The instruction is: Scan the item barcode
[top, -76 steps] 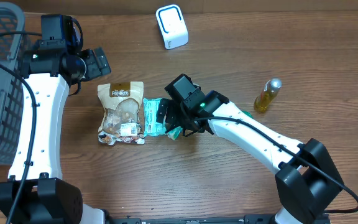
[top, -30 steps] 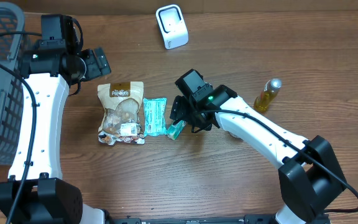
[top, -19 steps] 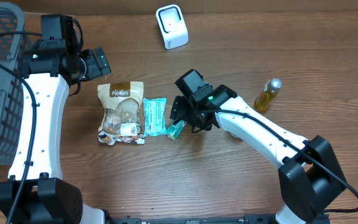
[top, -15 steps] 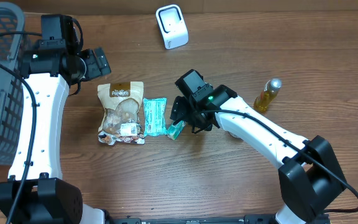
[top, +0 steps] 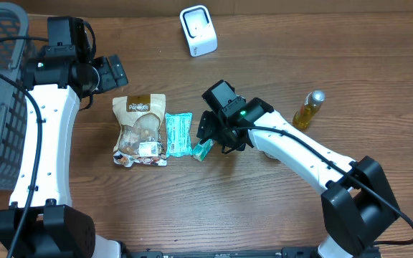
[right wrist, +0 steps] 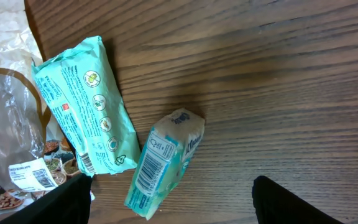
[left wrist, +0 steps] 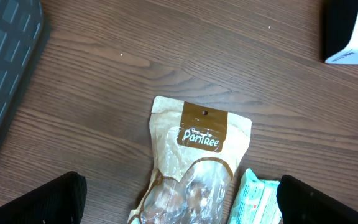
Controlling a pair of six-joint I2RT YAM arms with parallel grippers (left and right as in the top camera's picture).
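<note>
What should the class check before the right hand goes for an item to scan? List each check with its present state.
1. Right hand open and empty: ok.
2. Small tissue pack lined up between its fingers in the wrist view: ok.
3. Pack's barcode in view: ok, it faces up.
4. Pack free of the teal packet beside it: cannot tell, they lie very close.
5. Left hand out of the way: ok, open, over by the nut pouch.
6. White scanner unblocked: ok, it stands alone at the table's far side.
</note>
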